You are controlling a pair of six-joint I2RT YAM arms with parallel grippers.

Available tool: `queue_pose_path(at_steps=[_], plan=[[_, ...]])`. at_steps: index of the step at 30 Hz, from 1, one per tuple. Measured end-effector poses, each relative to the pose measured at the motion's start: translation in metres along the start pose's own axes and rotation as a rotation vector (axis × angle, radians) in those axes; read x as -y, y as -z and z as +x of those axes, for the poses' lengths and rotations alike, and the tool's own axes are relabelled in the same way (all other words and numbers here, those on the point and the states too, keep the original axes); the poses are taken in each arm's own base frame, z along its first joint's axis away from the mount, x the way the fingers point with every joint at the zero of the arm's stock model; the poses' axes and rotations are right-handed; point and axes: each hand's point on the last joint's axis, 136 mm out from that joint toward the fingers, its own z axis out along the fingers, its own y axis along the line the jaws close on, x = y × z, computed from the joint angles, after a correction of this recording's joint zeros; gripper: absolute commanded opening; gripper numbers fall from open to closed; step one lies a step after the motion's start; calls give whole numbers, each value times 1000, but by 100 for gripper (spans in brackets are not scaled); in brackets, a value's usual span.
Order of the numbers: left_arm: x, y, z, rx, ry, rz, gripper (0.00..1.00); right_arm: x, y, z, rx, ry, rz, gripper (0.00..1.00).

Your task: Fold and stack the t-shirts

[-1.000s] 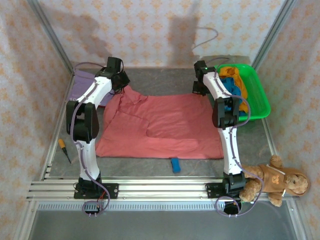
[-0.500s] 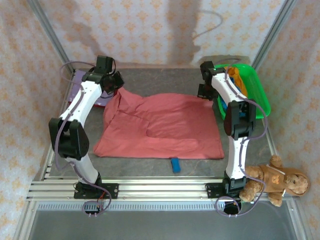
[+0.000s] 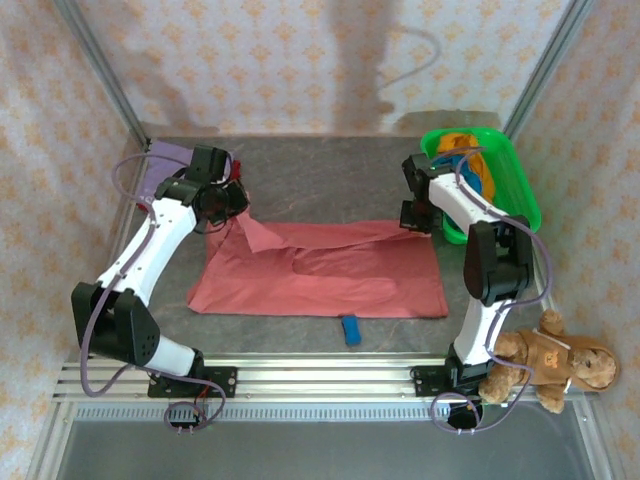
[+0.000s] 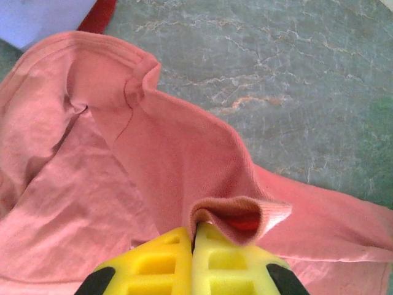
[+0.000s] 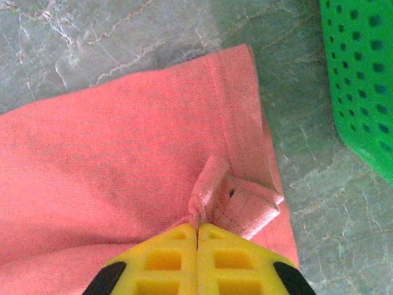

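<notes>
The left gripper (image 4: 195,232) and right gripper (image 5: 198,228) were each pinched shut on a far corner of the salmon-pink t-shirt (image 3: 330,275), which lay in the middle of the worktop (image 3: 330,170). They held that edge up, presumably to carry it toward the near edge for a fold.

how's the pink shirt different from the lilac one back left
The salmon-pink shirt lies spread across mid-table; the lilac shirt sits in the far-left corner, only partly showing. The pink one's far edge is pinched by the left gripper and the right gripper; no gripper holds the lilac one. Both are plain cloth.
</notes>
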Motion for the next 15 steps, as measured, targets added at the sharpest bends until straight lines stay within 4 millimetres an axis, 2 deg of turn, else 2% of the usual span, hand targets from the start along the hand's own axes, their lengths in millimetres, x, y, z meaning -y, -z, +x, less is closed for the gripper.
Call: queue_pose_path(at_steps=[7, 11, 15], plan=[[-8, 21, 13, 0, 1, 5, 0, 0, 16, 4, 32, 9, -12, 0], [-9, 25, 18, -13, 11, 5, 0, 2, 16, 19, 13, 27, -1, 0], [-6, 24, 32, -51, 2, -5, 0, 7, 17, 34, -16, 43, 22, 0]])
